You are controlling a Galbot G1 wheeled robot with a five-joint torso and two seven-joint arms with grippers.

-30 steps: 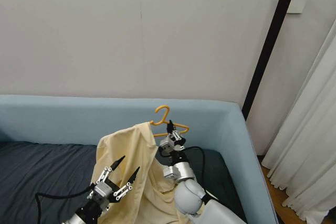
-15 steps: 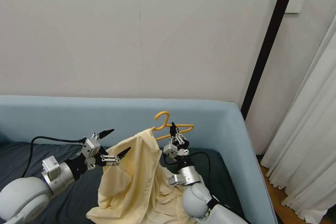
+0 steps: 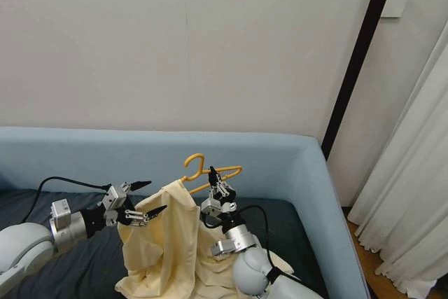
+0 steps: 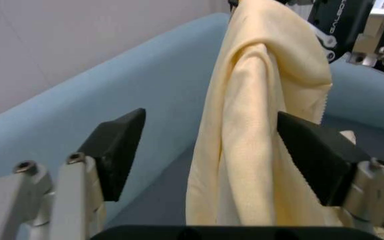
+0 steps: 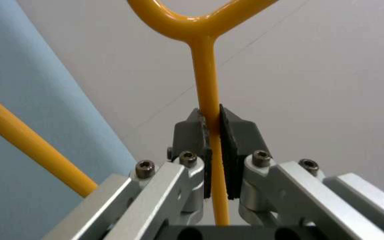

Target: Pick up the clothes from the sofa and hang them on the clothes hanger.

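Pinching the hanger [image 3: 210, 172], the right gripper [image 3: 213, 181] holds the garment [image 3: 164, 239] just ahead of the left gripper's [image 3: 150, 197] wide fingers [image 4: 118, 145].

1. The right pincer [image 3: 216, 186] clamps an orange clothes hanger [image 3: 202, 171], hook up, in front of the pale-blue sofa [image 3: 70, 152].
2. A pale yellow garment [image 3: 171, 243] hangs from the hanger's left end down to the dark seat cushion [image 3: 91, 265].
3. The left pincer [image 3: 150, 197], fingers spread, hovers at the garment's upper left edge.
4. A black pole [image 3: 357, 61] and a white curtain [image 3: 413, 201] stand at right.
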